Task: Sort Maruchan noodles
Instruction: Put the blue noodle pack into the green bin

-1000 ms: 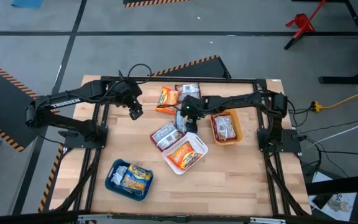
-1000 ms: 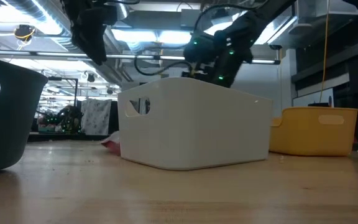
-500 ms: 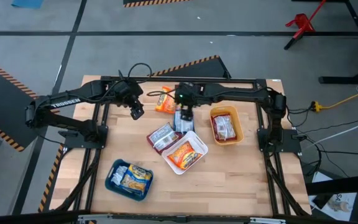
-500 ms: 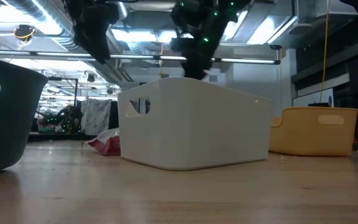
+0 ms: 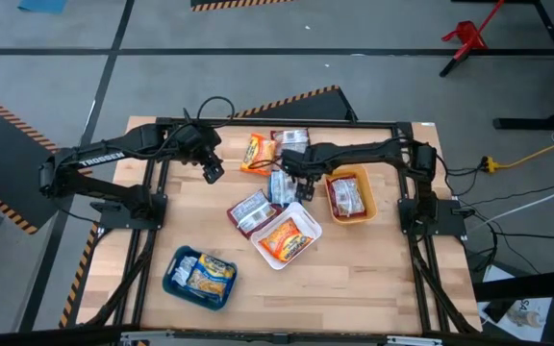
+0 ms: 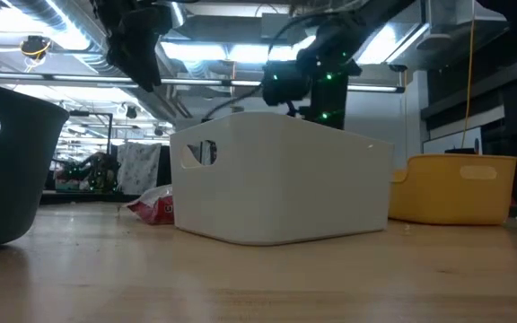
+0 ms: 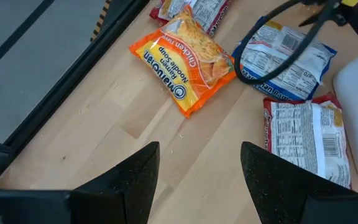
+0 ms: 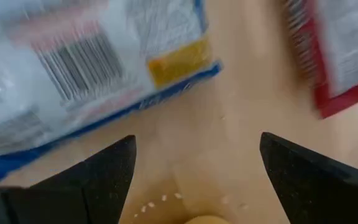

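On the table lie four loose noodle packets: an orange one (image 5: 258, 152) (image 7: 182, 56), a dark red one (image 5: 291, 139) at the far edge, a blue one (image 5: 280, 185) (image 7: 284, 53) and a red-and-silver one (image 5: 253, 210) (image 7: 306, 134), both back side up. My right gripper (image 5: 294, 181) (image 8: 196, 143) is open and empty, low over bare wood beside the blue packet (image 8: 86, 68). My left gripper (image 5: 210, 173) (image 7: 199, 149) is open and empty, hanging left of the orange packet.
A white bin (image 5: 287, 235) (image 6: 281, 179) holds an orange packet. An orange bin (image 5: 349, 195) (image 6: 456, 184) holds a red packet. A teal bin (image 5: 200, 276) (image 6: 7, 161) near the front left holds blue packets. A black cable (image 7: 272, 25) hangs over the blue packet.
My right arm has swung toward the table's far edge, covering the dark red packet, and has then come back, so that its gripper is again beside the blue packet. In the low view more of the red-and-silver packet shows left of the white bin.
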You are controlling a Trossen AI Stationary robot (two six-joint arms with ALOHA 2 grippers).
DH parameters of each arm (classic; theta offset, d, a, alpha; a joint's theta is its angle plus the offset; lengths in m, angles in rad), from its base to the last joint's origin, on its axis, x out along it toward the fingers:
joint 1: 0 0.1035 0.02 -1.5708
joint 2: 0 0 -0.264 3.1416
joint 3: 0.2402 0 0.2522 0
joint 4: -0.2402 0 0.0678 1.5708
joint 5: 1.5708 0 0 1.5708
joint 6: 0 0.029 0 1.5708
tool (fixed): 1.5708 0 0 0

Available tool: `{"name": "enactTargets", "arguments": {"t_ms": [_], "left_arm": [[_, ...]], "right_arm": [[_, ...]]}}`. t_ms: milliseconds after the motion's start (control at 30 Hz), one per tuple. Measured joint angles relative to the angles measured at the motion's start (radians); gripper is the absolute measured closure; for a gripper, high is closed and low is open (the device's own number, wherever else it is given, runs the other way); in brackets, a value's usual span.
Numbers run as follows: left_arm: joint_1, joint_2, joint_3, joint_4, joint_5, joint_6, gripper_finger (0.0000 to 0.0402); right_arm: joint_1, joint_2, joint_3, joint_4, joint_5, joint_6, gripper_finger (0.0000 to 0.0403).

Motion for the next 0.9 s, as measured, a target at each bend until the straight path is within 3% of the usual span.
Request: {"name": "enactTargets", "arguments": {"t_ms": [200,367,533,700,900], "left_arm": [[0.000,0.000,0.000,0.000,0.000,0.000,0.0182],[0.000,0.000,0.000,0.004,0.000,0.002,0.0182],[0.001,0.000,0.000,0.003,-0.001,0.002,0.0182],[0.008,0.000,-0.006,0.010,0.020,-0.037,0.0182],[-0.012,0.000,-0.139,0.121,0.077,-0.118,0.0182]], "right_arm": [[0.000,0.038,-0.001,0.121,-0.114,-0.044,0.0075],[0.000,0.050,0.046,0.340,-0.359,-0.128,0.0075],[0.000,0.050,0.122,0.457,-0.426,-0.125,0.0075],[-0.001,0.050,0.257,0.332,-0.403,-0.143,0.0075],[-0.008,0.048,0.440,-0.073,-0.328,-0.225,0.0075]]}}
